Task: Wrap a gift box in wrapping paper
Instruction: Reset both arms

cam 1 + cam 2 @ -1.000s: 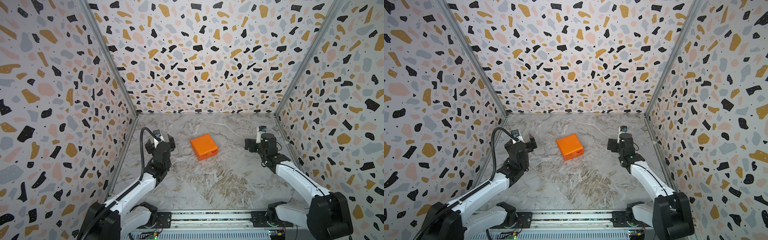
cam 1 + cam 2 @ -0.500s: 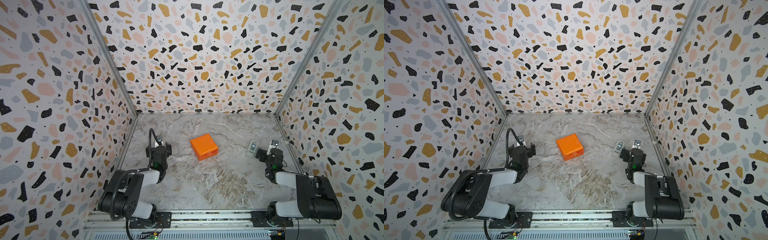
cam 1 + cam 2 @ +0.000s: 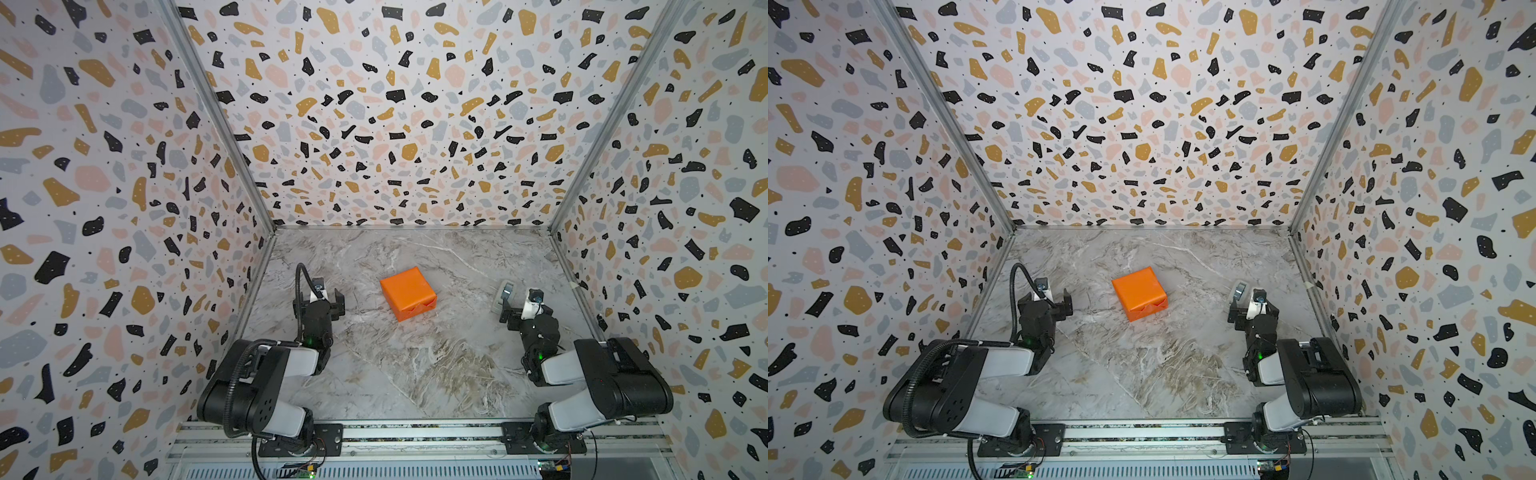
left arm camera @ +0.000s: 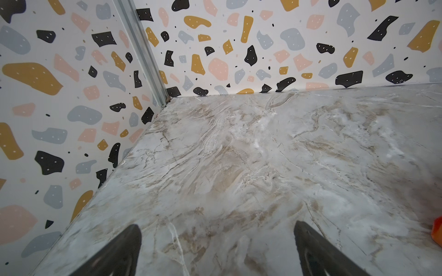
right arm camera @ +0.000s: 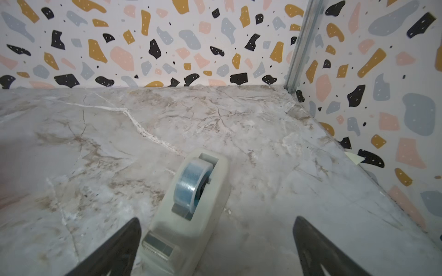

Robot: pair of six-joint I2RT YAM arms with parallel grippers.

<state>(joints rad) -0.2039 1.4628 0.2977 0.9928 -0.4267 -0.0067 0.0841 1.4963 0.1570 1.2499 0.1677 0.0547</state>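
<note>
White wall panels (image 3: 395, 124) printed with black, mustard, pink and grey terrazzo blotches close in three sides of a grey-and-beige marble-patterned counter (image 3: 415, 365). Silver metal corner posts (image 3: 222, 124) join the panels at both rear corners. A silver aluminium rail (image 3: 415, 434) runs along the counter's near edge. The light is soft and even.

Bright orange wrapping paper (image 3: 408, 293) covers gift box completely; box surface hidden. Left wrist view: wrapping paper (image 4: 438, 231) cut off by picture edge, blurred. Small pale scrap (image 5: 356, 158) at wall foot: too small to identify.
</note>
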